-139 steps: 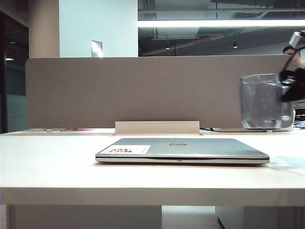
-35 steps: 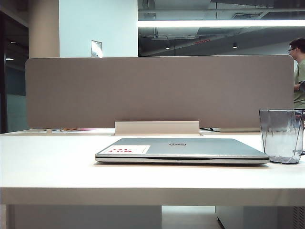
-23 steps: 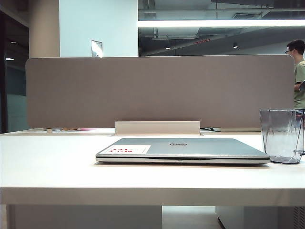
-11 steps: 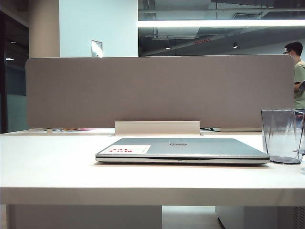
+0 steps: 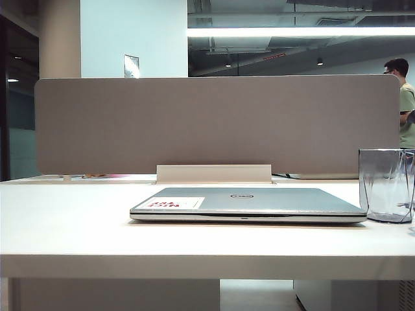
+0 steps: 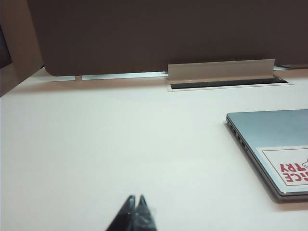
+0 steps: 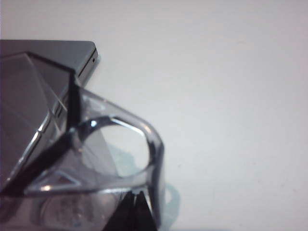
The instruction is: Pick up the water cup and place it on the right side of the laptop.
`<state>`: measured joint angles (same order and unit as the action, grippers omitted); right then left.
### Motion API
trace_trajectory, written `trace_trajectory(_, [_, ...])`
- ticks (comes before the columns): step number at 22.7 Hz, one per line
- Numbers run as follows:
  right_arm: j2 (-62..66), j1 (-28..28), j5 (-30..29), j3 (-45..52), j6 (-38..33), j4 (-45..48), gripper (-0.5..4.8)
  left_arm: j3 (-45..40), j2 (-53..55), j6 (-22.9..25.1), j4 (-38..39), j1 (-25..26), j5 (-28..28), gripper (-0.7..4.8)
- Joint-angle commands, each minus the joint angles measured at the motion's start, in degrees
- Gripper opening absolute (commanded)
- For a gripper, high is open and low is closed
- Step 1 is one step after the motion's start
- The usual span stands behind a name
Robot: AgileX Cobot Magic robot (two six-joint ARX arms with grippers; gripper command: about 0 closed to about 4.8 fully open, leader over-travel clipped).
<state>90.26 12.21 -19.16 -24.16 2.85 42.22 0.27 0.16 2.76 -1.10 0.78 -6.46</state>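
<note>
White tabletop [image 5: 78,233] carries the water cup [image 5: 386,185] upright just right of the closed laptop [image 5: 248,205], apparently its goal spot; right tool [image 7: 136,204] shut empty beside the cup's rim, left tool [image 6: 135,211] closed, empty, parked well apart.

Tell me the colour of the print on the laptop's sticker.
Red print on a white sticker, clearest in the left wrist view.
</note>
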Motion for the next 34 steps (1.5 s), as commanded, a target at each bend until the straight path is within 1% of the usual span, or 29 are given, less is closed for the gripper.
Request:
trace_trajectory(1, [-3.2,0.0,0.1,-0.2,0.2,-3.8,-0.09,0.2,0.1,-0.2,-0.7,0.1,-0.2,-0.04])
trace_trajectory(6, [-10.3,0.0,1.7,0.2,0.2,-9.4,-0.09,0.2,0.1,-0.2,-0.7,0.1,-0.2,-0.04])
trace_trajectory(7, [-11.5,0.0,1.6,0.6,0.0,-9.5,-0.09,0.2,0.1,-0.2,-0.7,0.1,-0.2,-0.04])
trace_trajectory(10, [-18.2,0.0,1.7,4.7,-4.4,-7.6,-0.09,0.2,0.1,-0.2,0.0,0.1,-0.2,-0.04])
trace_trajectory(14, [-23.9,0.0,1.7,8.8,-4.5,-7.6,-0.09,0.2,0.1,-0.2,1.1,0.1,-0.2,-0.04])
trace_trajectory(17, [-28.8,0.0,1.5,12.0,-8.1,-7.4,-0.09,0.2,0.1,-0.2,1.1,0.1,-0.2,-0.04])
trace_trajectory(21, [-36.3,-0.1,0.5,16.5,-9.6,-7.3,-0.09,0.2,0.1,-0.2,1.1,0.1,-0.2,-0.04])
trace_trajectory(23, [-40.4,-0.1,-0.1,18.5,-11.6,-7.3,-0.09,0.2,0.1,-0.2,1.1,0.1,-0.2,-0.04])
trace_trajectory(27, [-50.0,-2.4,0.4,22.8,-12.3,-7.7,-0.09,0.2,0.1,-0.2,1.2,0.1,-0.2,-0.04])
trace_trajectory(31, [-55.1,-5.1,1.5,23.5,-12.3,-11.3,-0.09,0.2,0.1,-0.2,1.6,0.1,-0.2,-0.04])
trace_trajectory(34, [-58.4,-5.8,1.4,23.5,-12.3,-13.6,-0.09,0.2,0.1,-0.2,2.2,0.1,-0.2,-0.04])
